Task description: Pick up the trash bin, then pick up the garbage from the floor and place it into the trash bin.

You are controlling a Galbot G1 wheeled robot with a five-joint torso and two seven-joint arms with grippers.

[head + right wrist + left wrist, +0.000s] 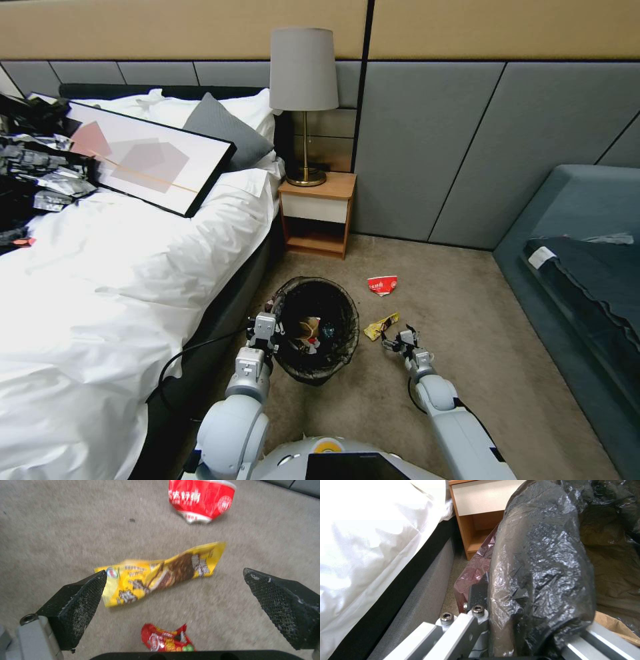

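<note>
Left gripper (268, 328): you have it clamped on the rim of the trash bin (317, 328), at about the bin's 9 o'clock in the head view; the left wrist view shows the black liner (540, 575) pinched between its fingers.
Bin: it sits between the bed (120, 280) and the litter, and whether it is lifted off the carpet (467, 320) you cannot tell.
Bin contents: some brown paper and other scraps already lie inside (so part of the job looks done).
Right gripper (173, 590): jaws spread wide, hovering low over the yellow wrapper (160, 573), which lies between the 2 fingertips.
Still on the floor: 3 pieces, namely the yellow wrapper, a crushed red cup (200, 498) beyond it at 12 o'clock, and a small red wrapper (165, 638) nearer the wrist at 6 o'clock.
Progress: bin secured, some litter in; 3 pickups remain, the small red wrapper likely first.
</note>
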